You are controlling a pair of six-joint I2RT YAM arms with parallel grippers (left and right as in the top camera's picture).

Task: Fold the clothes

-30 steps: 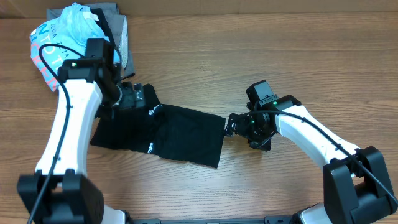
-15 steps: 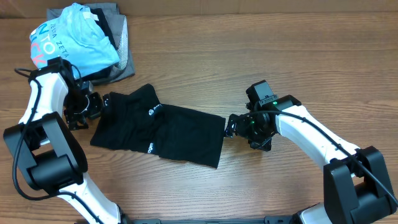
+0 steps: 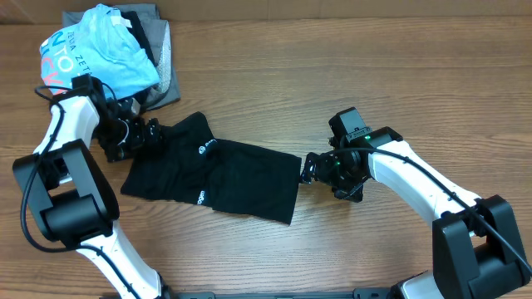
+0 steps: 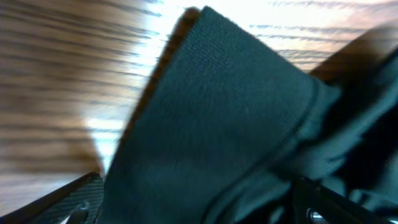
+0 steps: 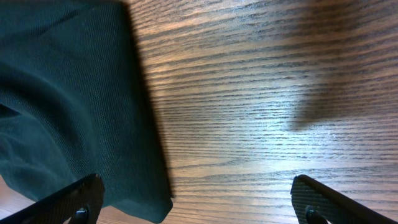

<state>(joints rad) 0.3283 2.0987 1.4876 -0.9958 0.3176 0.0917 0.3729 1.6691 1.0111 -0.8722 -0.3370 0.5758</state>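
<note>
Lying flat on your tabletop (image 3: 332, 66), the black T-shirt (image 3: 224, 174) runs its long axis left to right, its right end nearer the arm bases. Your left jaws stand wide open over its left end and your right jaws wide open at its right edge; neither grips anything.

Your left gripper (image 3: 148, 131) is sitting at the far left corner of the black T-shirt (image 3: 224, 178), and your right gripper (image 3: 306, 168) is sitting at its right edge, both gaping wide. A light blue tee (image 3: 91, 54) is lying on grey garments (image 3: 166, 75) at the far left.

White arms (image 3: 409, 184), black joints (image 3: 347, 181), black cables (image 3: 426, 172)
</note>
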